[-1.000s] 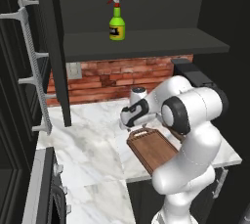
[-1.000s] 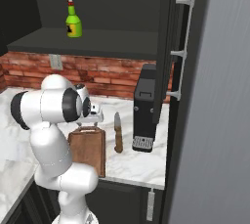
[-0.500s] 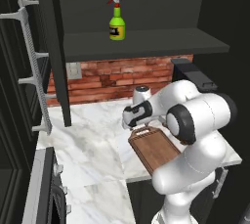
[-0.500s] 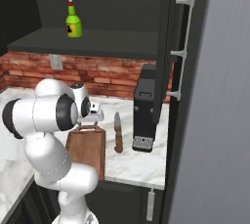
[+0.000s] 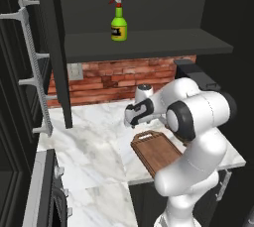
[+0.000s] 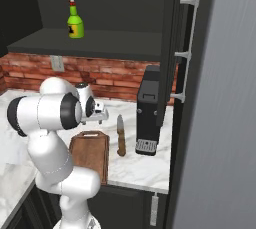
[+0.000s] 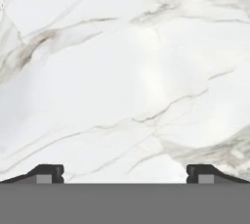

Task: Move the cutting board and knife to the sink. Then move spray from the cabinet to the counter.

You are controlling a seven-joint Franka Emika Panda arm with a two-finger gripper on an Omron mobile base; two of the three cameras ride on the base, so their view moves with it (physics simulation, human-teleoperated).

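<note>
Hand view: the gripper (image 7: 125, 171) has its jaws spread wide over bare marble table (image 7: 127, 71), holding nothing. In the left base view the cutting board (image 5: 156, 151) lies on the table just beside and below the gripper (image 5: 130, 120).

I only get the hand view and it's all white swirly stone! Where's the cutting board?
Observer: The cutting board lies flat on the counter near its front edge, beside the arm.
Operator: And the knife?
Observer: The knife lies on the counter between the board and a black appliance.
Operator: Is the tool holding anything?
Observer: No, the tool is open over bare marble.
Operator: Where's the spray?
Observer: The spray stands upright on the cabinet shelf.
</note>
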